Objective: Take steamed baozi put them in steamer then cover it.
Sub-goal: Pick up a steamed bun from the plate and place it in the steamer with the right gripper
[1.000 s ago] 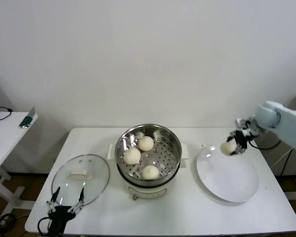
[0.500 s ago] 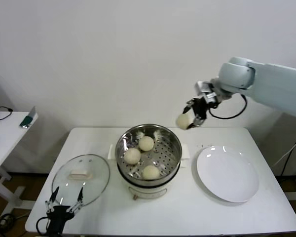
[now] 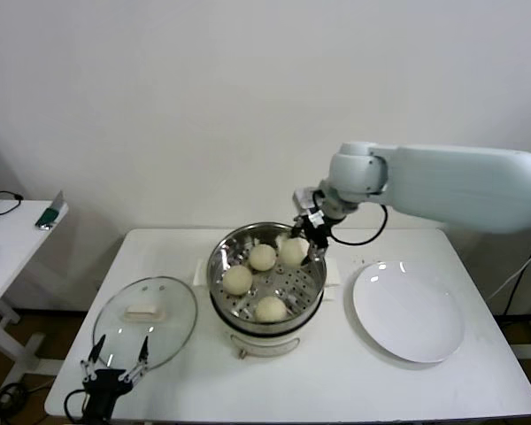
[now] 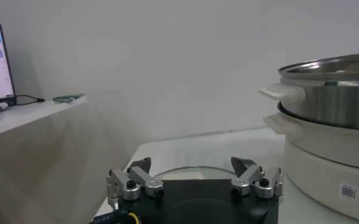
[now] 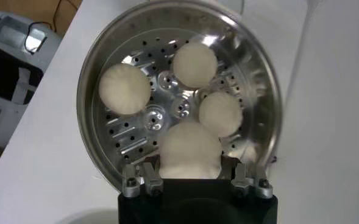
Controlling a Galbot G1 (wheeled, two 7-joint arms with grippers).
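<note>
The steamer [image 3: 311, 266] is a shiny perforated steel basket on a cream pot base at the table's middle. Three baozi [image 3: 263, 257] [image 3: 238, 280] [image 3: 270, 308] lie in it. My right gripper [image 3: 303, 246] is shut on a fourth baozi [image 3: 292, 251] and holds it over the basket's far right part; the right wrist view shows this bun [image 5: 189, 151] between the fingers above the basket [image 5: 94, 67]. The glass cover [image 3: 146, 314] with its beige handle lies flat on the table left of the steamer. My left gripper [image 3: 118, 361] is open, parked at the cover's near edge.
A flat white plate [image 3: 409, 312] lies bare on the table right of the steamer. A side table [image 3: 9, 235] with small items stands at the far left. In the left wrist view the pot base [image 4: 325, 164] rises close by.
My right arm has carried the baozi from over the white plate, up and leftward, then down over the steamer's far right part. The left arm has not moved.
</note>
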